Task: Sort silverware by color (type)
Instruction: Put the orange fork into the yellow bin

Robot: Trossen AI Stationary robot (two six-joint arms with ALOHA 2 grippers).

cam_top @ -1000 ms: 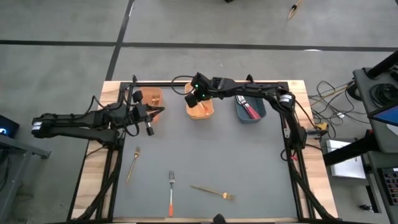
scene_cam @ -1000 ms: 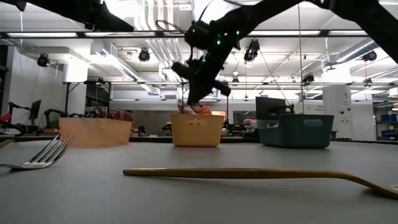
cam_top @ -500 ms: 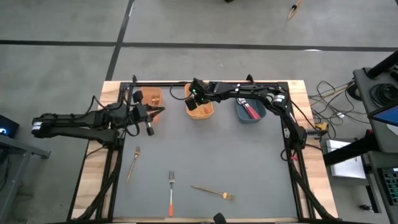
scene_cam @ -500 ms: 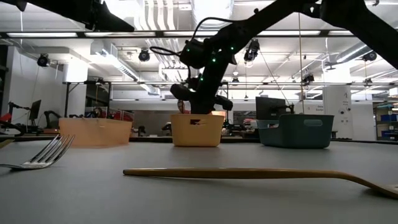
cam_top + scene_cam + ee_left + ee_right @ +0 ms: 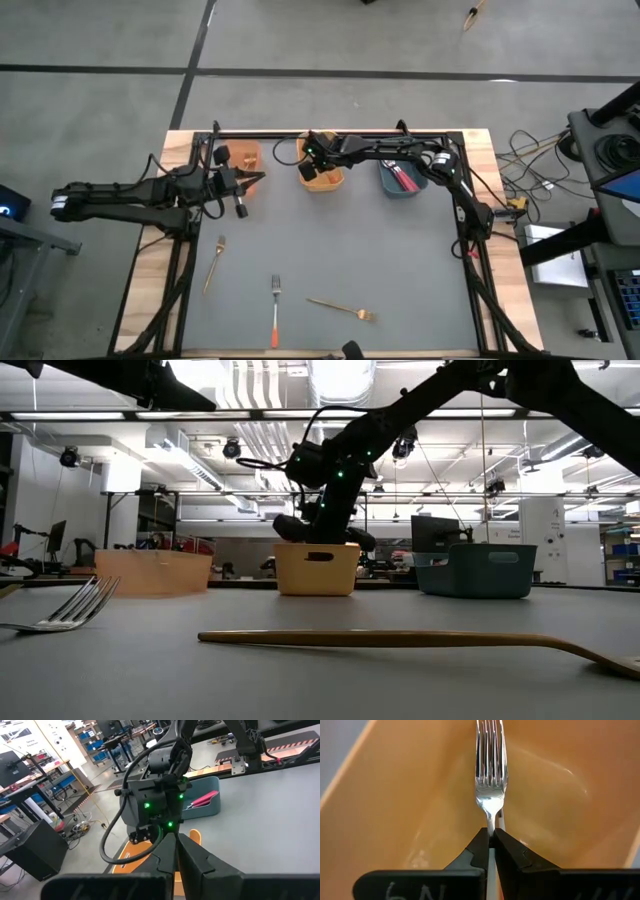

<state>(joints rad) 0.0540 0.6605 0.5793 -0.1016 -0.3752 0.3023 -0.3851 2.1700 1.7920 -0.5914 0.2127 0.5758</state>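
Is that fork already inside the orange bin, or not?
Inside: the right gripper, shut on the fork, holds its tines within the orange bin's walls.

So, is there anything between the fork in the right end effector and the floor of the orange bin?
Yes, another fork. The right end effector is shut on the fork, tines pointing into the orange bin, and the other fork shows right behind them.
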